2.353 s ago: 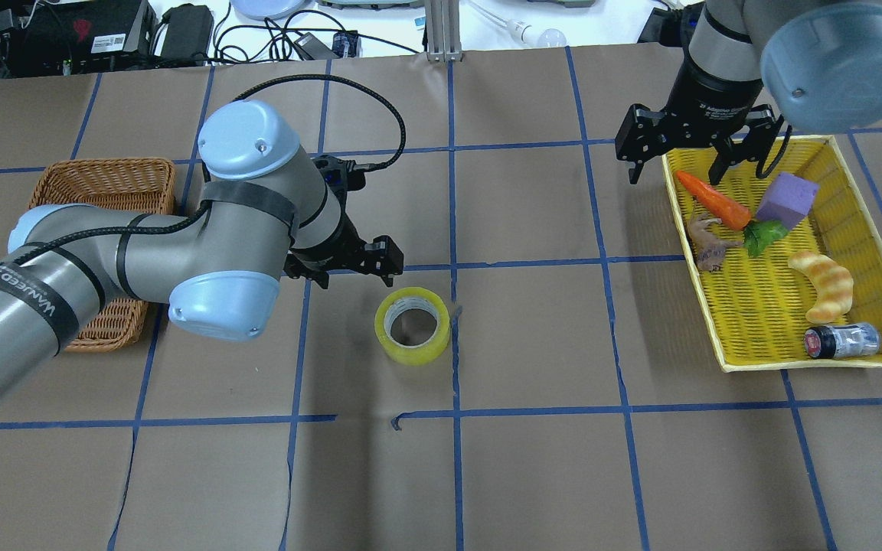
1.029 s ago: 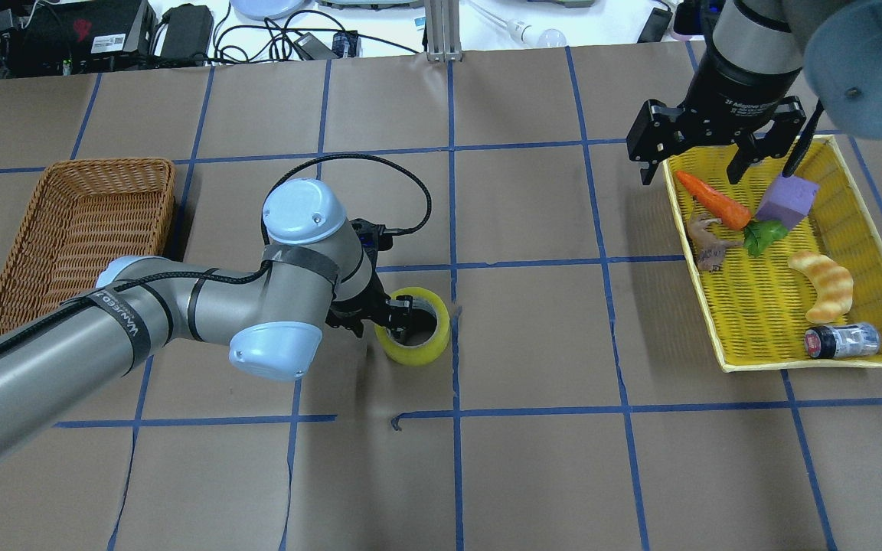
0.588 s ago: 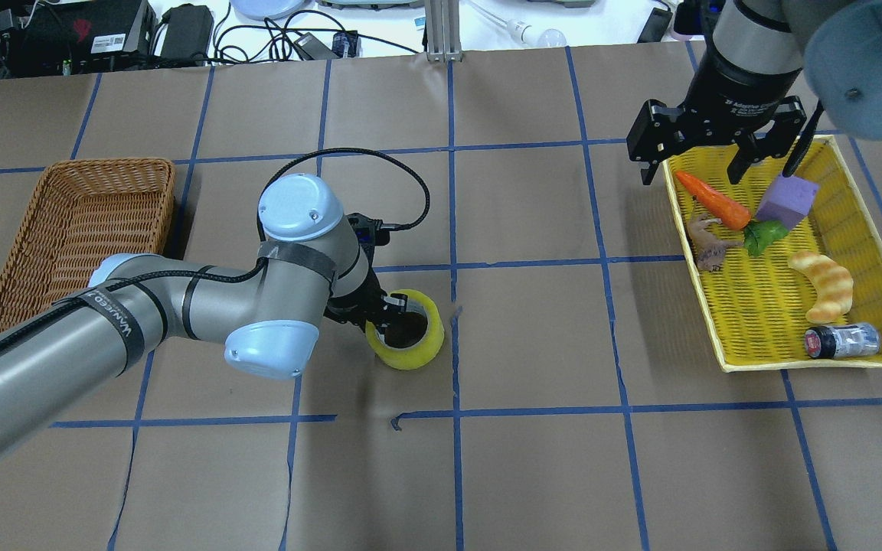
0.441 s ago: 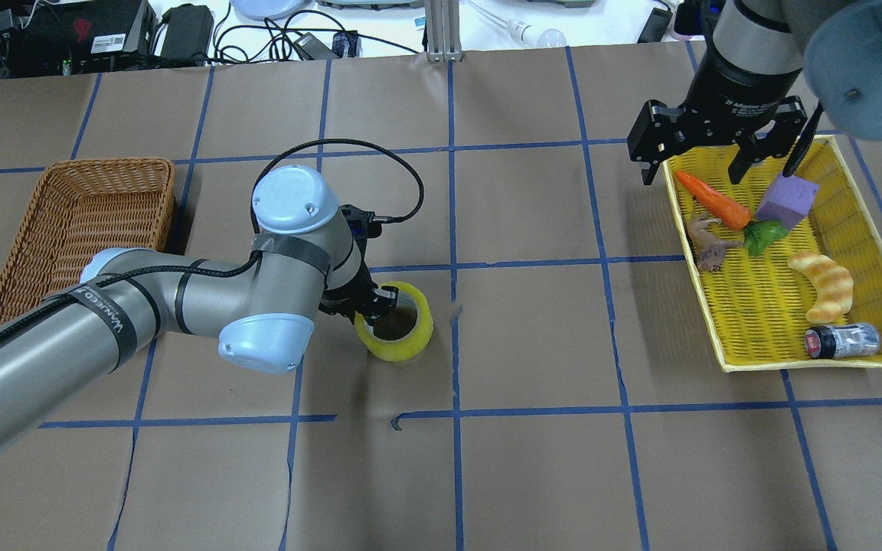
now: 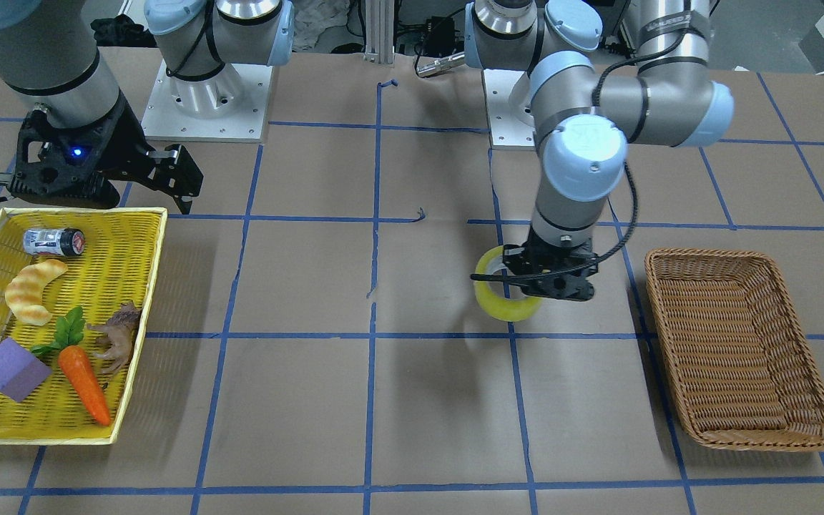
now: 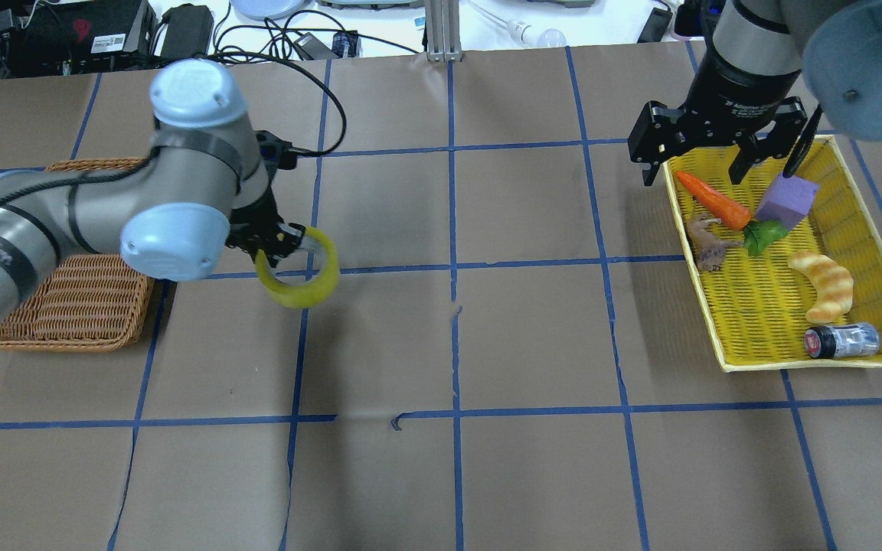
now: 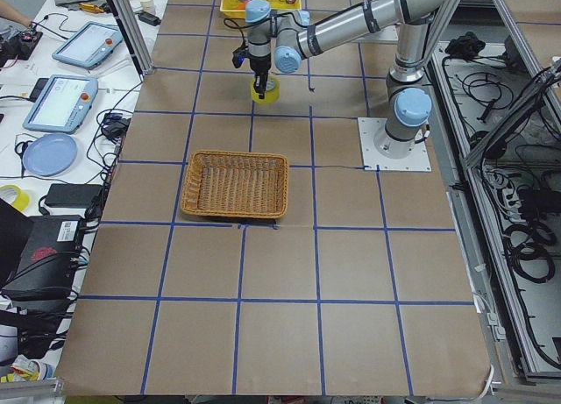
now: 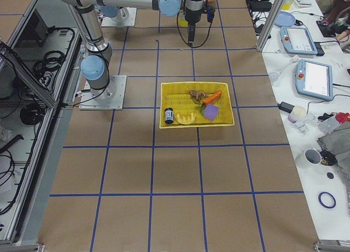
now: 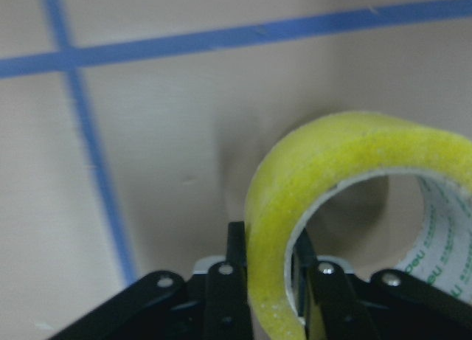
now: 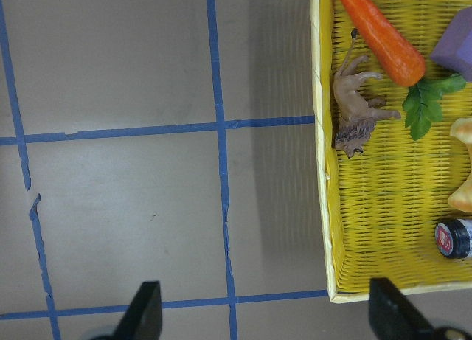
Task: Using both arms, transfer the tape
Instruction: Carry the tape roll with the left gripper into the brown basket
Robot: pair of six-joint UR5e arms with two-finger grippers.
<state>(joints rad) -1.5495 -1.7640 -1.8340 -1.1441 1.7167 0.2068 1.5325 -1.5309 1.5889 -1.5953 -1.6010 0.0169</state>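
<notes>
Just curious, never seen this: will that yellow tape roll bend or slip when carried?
Probably stiff: the tape roll looks round though the jaws pinch just one wall. Likely light, hanging tilted from that pinch. Set on edge, it could roll.

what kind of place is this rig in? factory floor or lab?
Likely a robotics lab bench for data collection: a left arm and right arm bolted to a paper-covered table with blue grid lines, a yellow tray of toy props, teach pendants and cables alongside.

Left arm [image 7: 351, 20] outstretched — tape [image 7: 266, 93] at its end, wicker basket [image 7: 235, 184] lying nearer
</notes>
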